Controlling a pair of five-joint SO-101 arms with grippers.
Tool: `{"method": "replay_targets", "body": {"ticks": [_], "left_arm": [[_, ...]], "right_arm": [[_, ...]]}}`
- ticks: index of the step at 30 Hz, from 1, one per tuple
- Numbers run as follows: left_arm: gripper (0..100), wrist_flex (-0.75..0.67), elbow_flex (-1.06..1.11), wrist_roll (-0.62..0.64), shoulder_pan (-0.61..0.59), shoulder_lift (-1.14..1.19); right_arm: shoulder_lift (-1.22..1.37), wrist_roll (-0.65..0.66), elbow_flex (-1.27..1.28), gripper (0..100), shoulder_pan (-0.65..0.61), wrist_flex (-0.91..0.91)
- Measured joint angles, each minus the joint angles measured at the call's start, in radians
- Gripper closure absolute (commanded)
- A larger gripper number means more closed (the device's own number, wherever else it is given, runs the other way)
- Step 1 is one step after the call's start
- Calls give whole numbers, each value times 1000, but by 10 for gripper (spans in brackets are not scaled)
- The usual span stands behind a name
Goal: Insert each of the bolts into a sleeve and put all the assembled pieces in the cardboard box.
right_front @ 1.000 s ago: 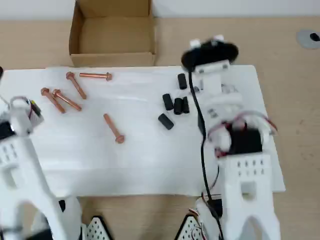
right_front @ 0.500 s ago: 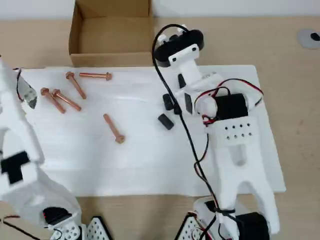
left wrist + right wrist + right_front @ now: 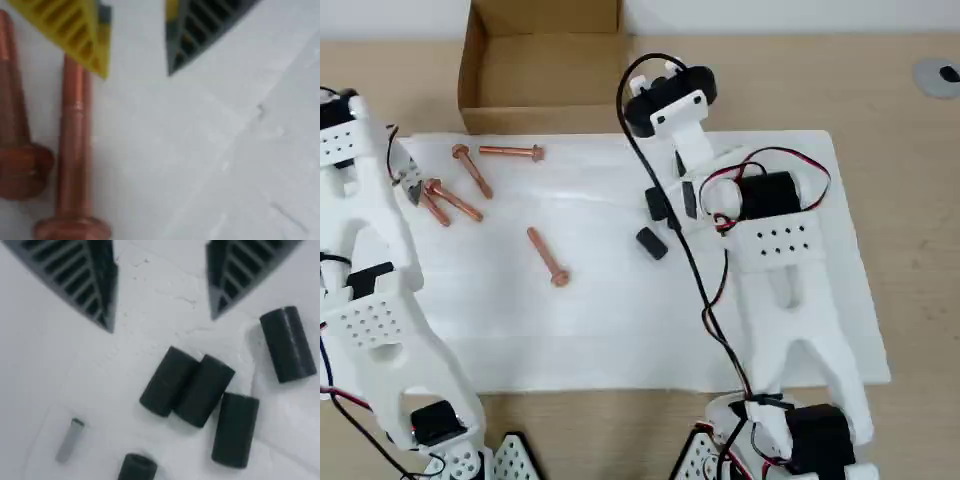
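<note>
Several copper bolts lie on the white foam mat (image 3: 620, 310); two of them (image 3: 453, 200) (image 3: 74, 145) sit right by my left gripper (image 3: 408, 185) (image 3: 137, 50), which hangs open just above the mat, its yellow finger (image 3: 75, 30) over one bolt's shank. Another bolt (image 3: 547, 257) lies alone mid-mat. Several black sleeves (image 3: 655, 205) (image 3: 200, 390) are clustered under my right gripper (image 3: 677, 192) (image 3: 160, 295), which is open above them and holds nothing. The cardboard box (image 3: 545, 118) stands open beyond the mat's far edge.
One black sleeve (image 3: 651, 243) lies apart from the cluster, toward the mat's middle. A small grey pin (image 3: 70, 440) rests on the mat near the sleeves. Black cable (image 3: 705, 300) runs along the right arm. Bare wooden table surrounds the mat.
The left arm has swung up along the mat's left edge and its gripper now sits by the two leftmost bolts. The right arm has shifted left and settled over the sleeves.
</note>
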Motion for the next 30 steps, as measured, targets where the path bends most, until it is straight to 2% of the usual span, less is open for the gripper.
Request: {"method": "replay_targets", "body": {"ticks": [11, 25, 30], "left_arm": [[908, 0, -80, 77, 2, 43], [909, -123, -83, 92, 2, 204], [908, -107, -104, 109, 2, 207]], "right_arm": [[31, 107, 0, 857, 2, 0], [35, 115, 0, 857, 8, 0], [38, 115, 0, 857, 8, 0]]}}
